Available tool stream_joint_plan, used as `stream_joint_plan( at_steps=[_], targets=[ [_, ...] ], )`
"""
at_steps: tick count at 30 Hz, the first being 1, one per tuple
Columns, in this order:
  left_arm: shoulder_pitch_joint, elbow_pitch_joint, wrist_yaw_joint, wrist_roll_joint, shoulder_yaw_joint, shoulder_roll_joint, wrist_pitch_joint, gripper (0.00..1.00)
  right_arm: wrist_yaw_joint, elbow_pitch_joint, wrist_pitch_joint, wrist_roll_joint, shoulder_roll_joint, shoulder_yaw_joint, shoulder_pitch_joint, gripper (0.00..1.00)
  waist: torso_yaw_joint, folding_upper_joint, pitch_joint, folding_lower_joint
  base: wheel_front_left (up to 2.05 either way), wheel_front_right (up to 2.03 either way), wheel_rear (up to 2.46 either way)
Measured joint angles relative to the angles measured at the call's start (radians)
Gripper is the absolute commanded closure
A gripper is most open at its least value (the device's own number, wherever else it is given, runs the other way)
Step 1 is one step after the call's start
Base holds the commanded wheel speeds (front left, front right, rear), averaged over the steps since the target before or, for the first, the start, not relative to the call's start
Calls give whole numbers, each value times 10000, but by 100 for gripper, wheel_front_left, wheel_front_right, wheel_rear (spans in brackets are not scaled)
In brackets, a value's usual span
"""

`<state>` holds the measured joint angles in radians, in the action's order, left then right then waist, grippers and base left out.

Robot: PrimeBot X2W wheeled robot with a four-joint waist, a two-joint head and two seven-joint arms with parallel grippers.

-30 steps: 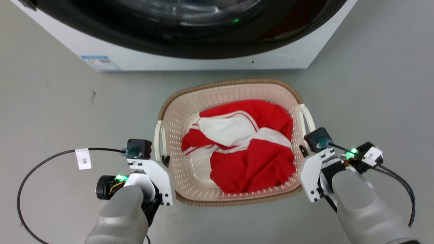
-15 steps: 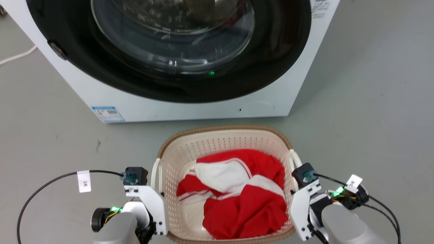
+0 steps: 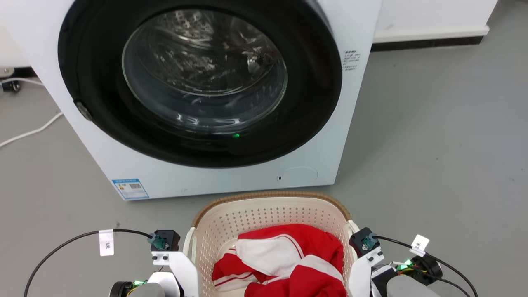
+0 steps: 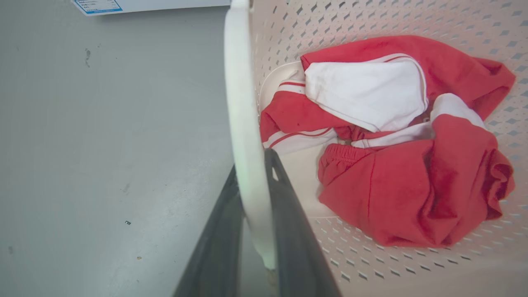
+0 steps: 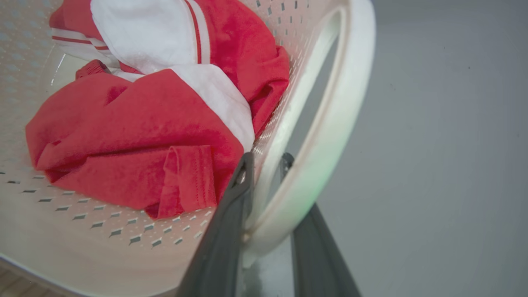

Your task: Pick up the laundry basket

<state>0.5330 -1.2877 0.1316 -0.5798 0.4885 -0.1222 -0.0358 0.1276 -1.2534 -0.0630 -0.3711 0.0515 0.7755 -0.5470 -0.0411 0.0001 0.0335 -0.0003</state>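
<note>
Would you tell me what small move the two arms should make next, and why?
Probably raise both arms together, evenly. The left claw grips the left handle of the laundry basket, the right claw the right handle, and loose clothes lie inside, so a level lift seems safest.

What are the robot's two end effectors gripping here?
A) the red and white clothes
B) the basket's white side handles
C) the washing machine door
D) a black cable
B: the wrist views show the left end effector and the right end effector each clamped on a white loop handle of the laundry basket.
</note>
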Motion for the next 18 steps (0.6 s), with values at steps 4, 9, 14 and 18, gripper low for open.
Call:
stream_joint_plan(
  at_steps=[4,9,14,18],
  targets=[
    [-58,19,0,-161,171,-10,-71,100,2,29,-176,-433,79,412,25,100,-56,0,-309,1,0,0,0],
    [-174,19,-2,-326,364,-21,-249,100,2,90,-360,-955,163,888,115,100,-71,0,-545,1,0,0,0],
    [-204,27,0,-481,545,-25,-334,100,2,148,-451,-1421,259,1310,128,100,-54,0,-667,1,0,0,0],
    [-222,27,0,-583,662,-38,-376,100,2,161,-522,-1728,299,1597,127,100,-37,0,-688,2,0,0,0]
  ],
)
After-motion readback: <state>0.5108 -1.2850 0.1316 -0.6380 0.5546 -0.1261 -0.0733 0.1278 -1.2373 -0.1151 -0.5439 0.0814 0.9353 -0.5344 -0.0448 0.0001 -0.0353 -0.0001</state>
